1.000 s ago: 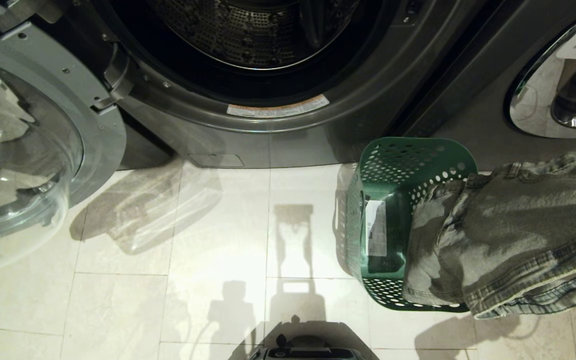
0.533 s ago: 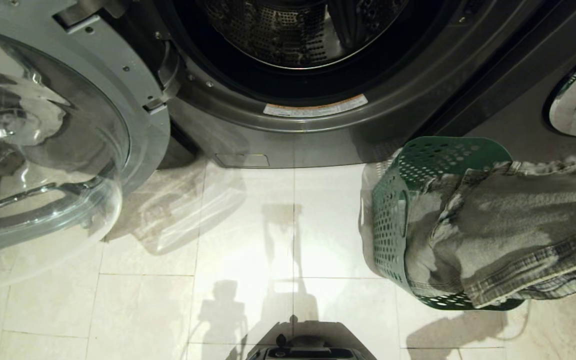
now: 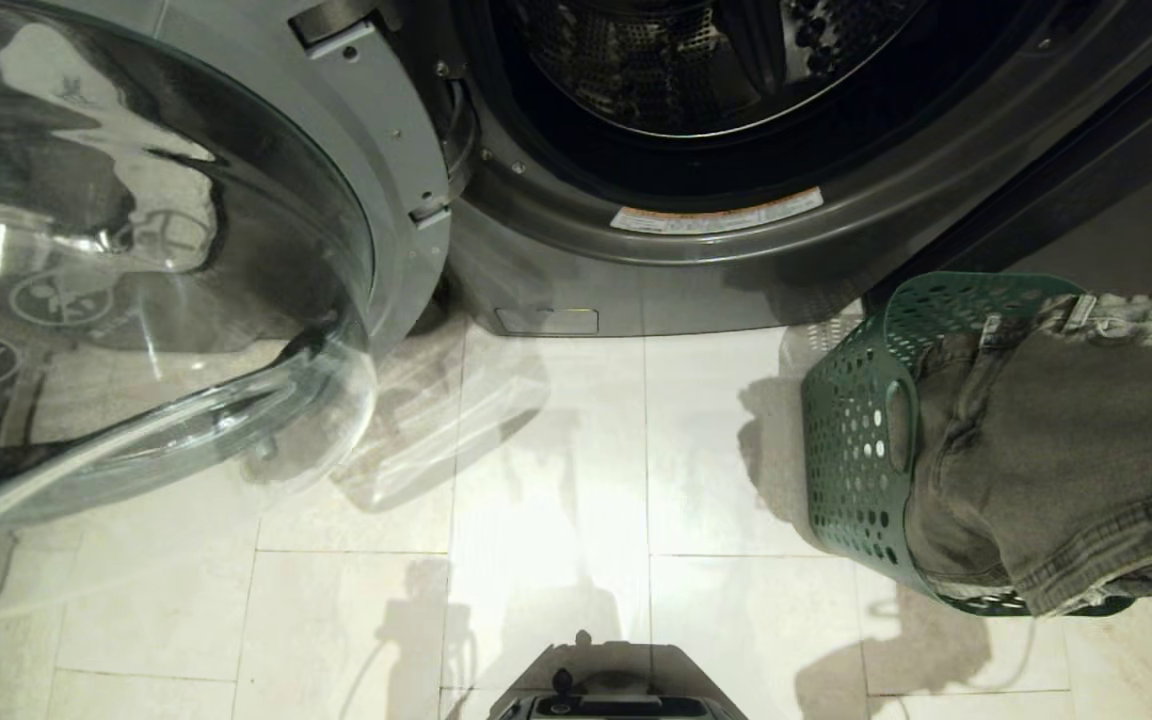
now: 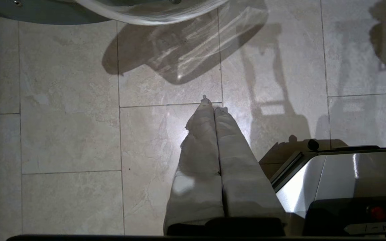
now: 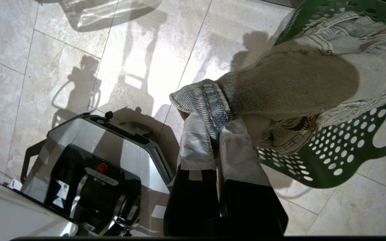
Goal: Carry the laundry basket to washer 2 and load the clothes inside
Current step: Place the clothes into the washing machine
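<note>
Denim clothes (image 5: 293,80), thick seamed hem pinched by right gripper (image 5: 217,129) over perforated green laundry basket (image 5: 343,150); left gripper (image 4: 213,107) closed, empty.

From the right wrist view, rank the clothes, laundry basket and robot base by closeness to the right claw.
1. The clothes: hem pinched in the right claw.
2. The laundry basket: just beyond, under the clothes.
3. The robot base: farthest, on the opposite side, on the floor.

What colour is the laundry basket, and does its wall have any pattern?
The laundry basket is dark green, its wall dotted with round holes; the head view shows it best.
</note>
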Available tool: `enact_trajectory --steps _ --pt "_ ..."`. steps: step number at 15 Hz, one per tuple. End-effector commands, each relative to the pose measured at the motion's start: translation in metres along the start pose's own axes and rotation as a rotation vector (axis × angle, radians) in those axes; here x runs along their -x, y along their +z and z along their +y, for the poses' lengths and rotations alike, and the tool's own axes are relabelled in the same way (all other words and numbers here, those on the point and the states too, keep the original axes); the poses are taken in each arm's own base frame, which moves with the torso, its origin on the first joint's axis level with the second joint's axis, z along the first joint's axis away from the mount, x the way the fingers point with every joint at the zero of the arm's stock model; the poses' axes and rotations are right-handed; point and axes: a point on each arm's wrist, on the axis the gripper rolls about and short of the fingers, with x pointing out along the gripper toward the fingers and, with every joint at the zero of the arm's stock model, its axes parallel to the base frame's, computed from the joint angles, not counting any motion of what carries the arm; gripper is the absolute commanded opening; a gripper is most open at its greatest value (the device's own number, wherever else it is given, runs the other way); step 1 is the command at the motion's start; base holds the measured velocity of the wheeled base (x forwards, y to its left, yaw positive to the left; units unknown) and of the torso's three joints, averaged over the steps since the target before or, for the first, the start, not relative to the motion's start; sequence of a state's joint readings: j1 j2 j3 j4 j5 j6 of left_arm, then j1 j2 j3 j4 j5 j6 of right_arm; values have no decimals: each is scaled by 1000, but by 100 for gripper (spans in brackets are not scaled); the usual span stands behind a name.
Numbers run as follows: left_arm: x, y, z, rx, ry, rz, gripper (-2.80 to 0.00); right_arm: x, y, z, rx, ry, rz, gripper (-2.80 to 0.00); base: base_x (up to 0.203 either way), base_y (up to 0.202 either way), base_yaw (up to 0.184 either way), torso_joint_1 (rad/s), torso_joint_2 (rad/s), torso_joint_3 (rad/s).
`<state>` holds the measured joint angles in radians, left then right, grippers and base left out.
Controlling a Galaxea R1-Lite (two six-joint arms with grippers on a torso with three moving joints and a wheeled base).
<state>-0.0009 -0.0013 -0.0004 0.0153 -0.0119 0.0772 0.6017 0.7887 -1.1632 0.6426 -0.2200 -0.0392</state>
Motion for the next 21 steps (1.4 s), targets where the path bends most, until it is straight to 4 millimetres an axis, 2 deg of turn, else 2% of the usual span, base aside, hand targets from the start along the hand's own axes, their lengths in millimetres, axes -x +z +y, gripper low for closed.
enact_trajectory --steps 1,10,16,21 --pt "0 -1 0 -3 -1 2 -280 1 -1 0 1 -1 0 -280 0 153 3 0 2 2" --pt "0 -1 0 6 0 2 -280 -1 0 0 0 -1 4 -280 0 9 0 0 0 0" --pt "0 -1 0 7 0 2 -280 -29 12 4 -18 -72 31 -280 0 0 0 0 0 0" --pt "0 -1 0 7 0 2 -280 -31 8 5 -12 -46 40 -280 0 0 0 0 0 0"
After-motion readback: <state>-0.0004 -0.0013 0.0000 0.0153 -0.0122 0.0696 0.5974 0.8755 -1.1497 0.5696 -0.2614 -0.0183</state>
